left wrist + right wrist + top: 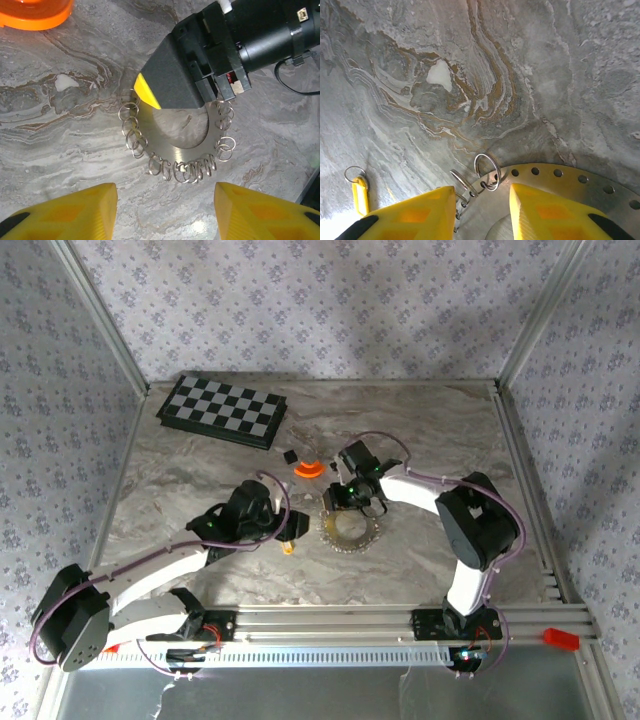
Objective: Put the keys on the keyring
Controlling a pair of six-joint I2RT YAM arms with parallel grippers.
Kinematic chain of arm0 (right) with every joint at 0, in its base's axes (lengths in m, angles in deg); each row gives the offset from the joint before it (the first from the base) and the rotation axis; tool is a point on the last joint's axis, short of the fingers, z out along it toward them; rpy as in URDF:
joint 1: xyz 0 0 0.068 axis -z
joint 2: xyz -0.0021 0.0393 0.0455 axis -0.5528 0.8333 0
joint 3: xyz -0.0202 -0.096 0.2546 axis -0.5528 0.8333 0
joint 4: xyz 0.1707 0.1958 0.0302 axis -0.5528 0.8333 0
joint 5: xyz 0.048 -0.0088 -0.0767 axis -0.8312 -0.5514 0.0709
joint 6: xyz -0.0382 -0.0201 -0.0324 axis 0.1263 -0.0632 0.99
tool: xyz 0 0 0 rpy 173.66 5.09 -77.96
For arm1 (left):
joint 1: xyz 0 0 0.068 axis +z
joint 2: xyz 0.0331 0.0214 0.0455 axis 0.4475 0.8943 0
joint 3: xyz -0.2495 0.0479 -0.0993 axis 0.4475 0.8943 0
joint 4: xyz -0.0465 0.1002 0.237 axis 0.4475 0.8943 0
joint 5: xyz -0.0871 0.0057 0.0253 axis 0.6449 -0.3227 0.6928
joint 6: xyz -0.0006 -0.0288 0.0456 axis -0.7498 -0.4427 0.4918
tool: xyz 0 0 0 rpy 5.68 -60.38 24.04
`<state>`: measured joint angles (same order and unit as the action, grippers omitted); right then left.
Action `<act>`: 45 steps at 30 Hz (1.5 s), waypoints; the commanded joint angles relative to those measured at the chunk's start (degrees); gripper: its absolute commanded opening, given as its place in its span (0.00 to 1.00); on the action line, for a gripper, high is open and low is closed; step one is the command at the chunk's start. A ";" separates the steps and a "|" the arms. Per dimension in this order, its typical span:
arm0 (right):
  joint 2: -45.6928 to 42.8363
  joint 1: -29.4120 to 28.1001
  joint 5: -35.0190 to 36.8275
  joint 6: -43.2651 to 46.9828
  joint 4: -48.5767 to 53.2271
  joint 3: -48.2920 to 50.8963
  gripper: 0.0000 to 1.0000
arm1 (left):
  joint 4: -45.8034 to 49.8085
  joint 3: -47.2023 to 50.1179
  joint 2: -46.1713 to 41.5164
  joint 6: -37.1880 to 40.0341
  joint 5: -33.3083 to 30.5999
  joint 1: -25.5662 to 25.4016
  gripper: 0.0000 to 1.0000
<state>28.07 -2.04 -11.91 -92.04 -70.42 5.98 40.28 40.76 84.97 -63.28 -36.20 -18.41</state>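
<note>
Keyring [347,530] flat on table [200,470], right gripper [481,195] down on its edge, fingers [420,210] slightly apart, holding nothing; likely moving in to grip one of its small rings. Key [360,192] lies near it. Left gripper [162,200] half open, empty, close by.

A grey marbled table [190,490] with brown veins carries everything, and 1 pale patch [440,75] stands out among the veins. At the far left lies a black-and-grey checkered board [222,411], flat and turned a little askew. Just off its near right corner sits a small black cube [288,455], and near that, not touching it, an orange cone-like disc [308,469]. 2 metal posts [100,315] rise from the far corners, slanting outward in the top view. Behind them stand walls [320,300] papered in a lilac floral print. Along the near edge run metal rails [330,620] — a small red piece [561,639] lies at their right end.
</note>
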 commanded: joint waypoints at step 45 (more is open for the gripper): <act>4.42 0.20 -3.74 0.83 -2.14 -1.49 0.15 | -4.19 2.64 -2.36 -1.99 1.77 0.23 0.53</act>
<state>31.65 -1.67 -14.88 -92.04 -72.72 5.68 37.36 43.06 83.59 -64.81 -35.61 -18.41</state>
